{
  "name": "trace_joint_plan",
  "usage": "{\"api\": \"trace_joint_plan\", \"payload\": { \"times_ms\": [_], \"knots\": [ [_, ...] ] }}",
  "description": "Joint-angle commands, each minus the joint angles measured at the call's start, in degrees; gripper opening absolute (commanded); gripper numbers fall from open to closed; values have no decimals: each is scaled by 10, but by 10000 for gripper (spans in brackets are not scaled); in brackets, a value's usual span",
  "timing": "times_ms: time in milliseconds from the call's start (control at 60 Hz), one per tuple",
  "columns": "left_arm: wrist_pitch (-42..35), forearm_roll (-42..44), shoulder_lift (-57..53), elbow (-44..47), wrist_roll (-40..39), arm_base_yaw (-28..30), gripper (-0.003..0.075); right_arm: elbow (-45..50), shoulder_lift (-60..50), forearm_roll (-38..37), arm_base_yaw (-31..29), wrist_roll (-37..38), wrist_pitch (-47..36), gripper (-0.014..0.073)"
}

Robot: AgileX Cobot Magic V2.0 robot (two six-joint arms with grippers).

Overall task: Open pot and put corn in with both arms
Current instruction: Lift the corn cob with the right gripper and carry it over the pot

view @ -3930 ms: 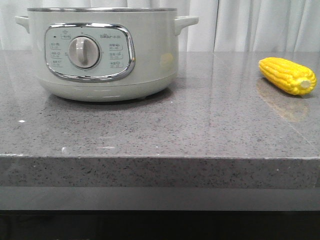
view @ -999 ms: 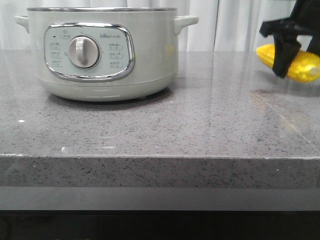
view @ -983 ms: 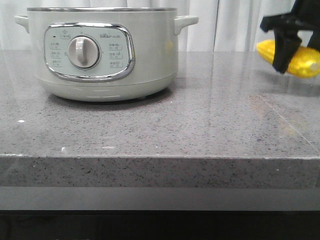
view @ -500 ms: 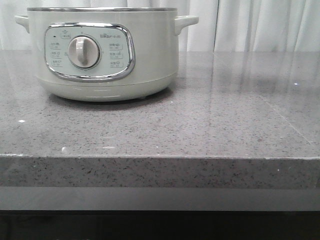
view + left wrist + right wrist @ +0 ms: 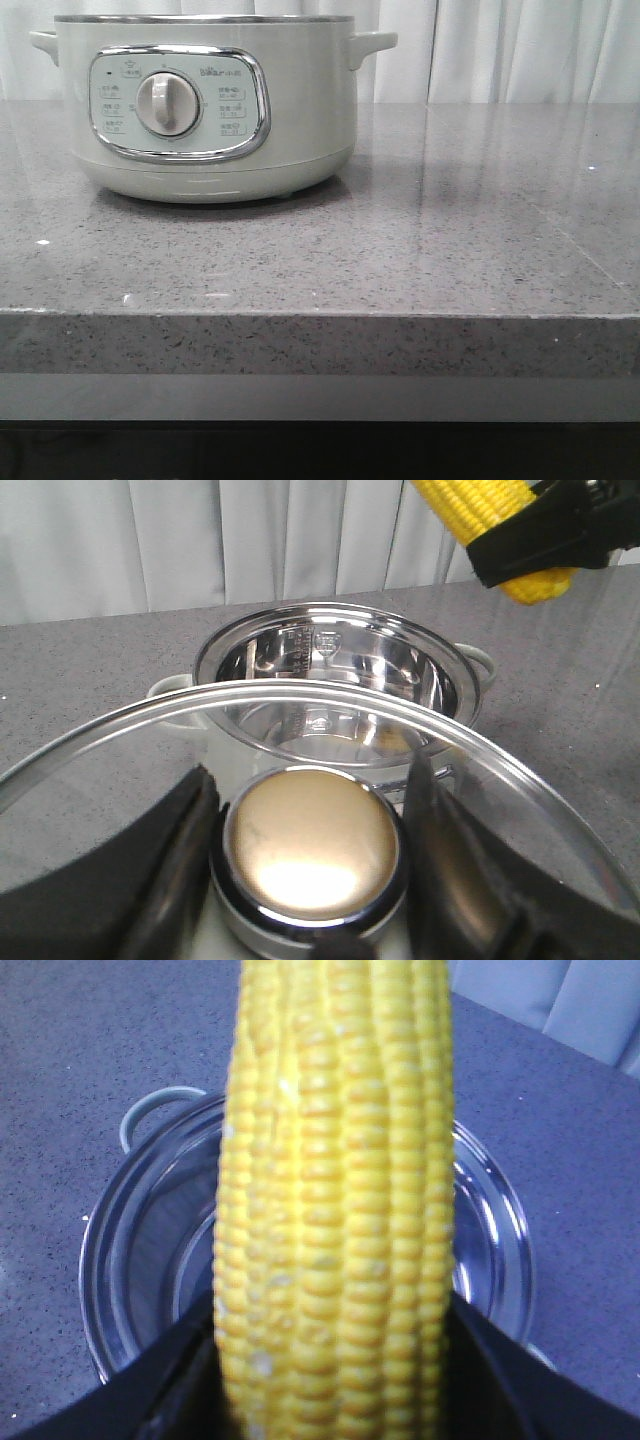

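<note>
The pale grey-green pot (image 5: 205, 110) stands at the back left of the counter, dial panel facing me. In the left wrist view my left gripper (image 5: 310, 780) is shut on the chrome knob (image 5: 312, 845) of a glass lid (image 5: 500, 760), held off the pot (image 5: 340, 680), whose shiny bowl is uncovered. My right gripper (image 5: 333, 1315) is shut on the yellow corn (image 5: 335, 1190), which hangs over the open pot (image 5: 130, 1250). From the left wrist, the corn (image 5: 470, 500) and right gripper (image 5: 545, 540) show high above the pot's far side. Neither gripper nor the corn shows in the front view.
The grey speckled counter (image 5: 420, 250) runs to a front edge (image 5: 320, 315) close to the camera. White curtains (image 5: 500, 50) hang behind it.
Earlier my right gripper held the corn at the right edge of the front view, lifting it. It then rose out of that view; the pot has stayed still.
</note>
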Motion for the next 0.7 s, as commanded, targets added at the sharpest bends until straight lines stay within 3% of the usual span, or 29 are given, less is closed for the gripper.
{"api": "trace_joint_plan", "payload": {
  "times_ms": [0,450,683],
  "knots": [
    [-87,5,-2,-21,-4,1,146,-19,-7,1,8,-5,-55,323],
    [-87,5,-2,-21,-4,1,146,-19,93,1,11,-6,-50,325],
    [-87,5,-2,-21,-4,1,146,-19,109,1,11,-6,-47,494]
  ]
}}
